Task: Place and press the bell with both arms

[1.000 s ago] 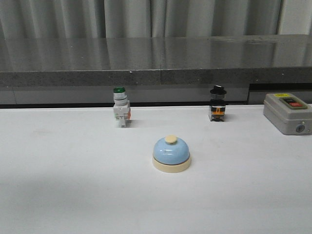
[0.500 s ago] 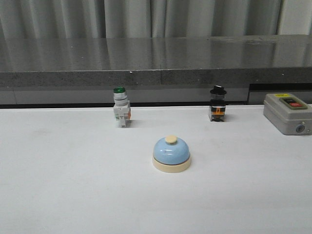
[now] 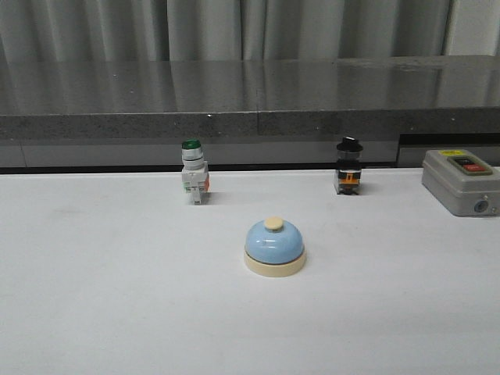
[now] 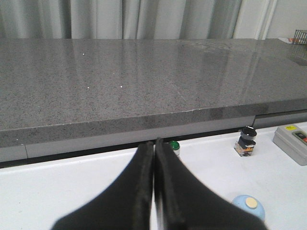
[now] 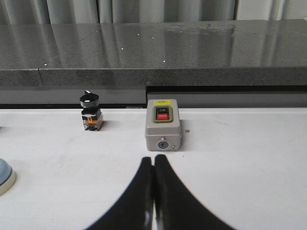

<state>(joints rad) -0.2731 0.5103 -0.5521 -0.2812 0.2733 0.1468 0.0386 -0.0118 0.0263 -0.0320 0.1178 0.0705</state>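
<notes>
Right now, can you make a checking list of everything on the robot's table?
Surface: white table, bare around the bell.
Job's things: bell upright near the middle, nothing touching it.
Clutter: green-capped switch and black-knobbed switch along the back edge; grey box with red and dark buttons at far right.
Grippers: left gripper shut, empty; right gripper shut, empty; neither shows in the front view.
Cables: nothing seen.
Surroundings: grey stone counter, curtains behind.

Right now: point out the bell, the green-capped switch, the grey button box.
bell [image 3: 274, 244], front view, on the blue dome.
green-capped switch [image 3: 192, 173], front view, on its white body.
grey button box [image 5: 163, 125], right wrist view, on its front face.
</notes>
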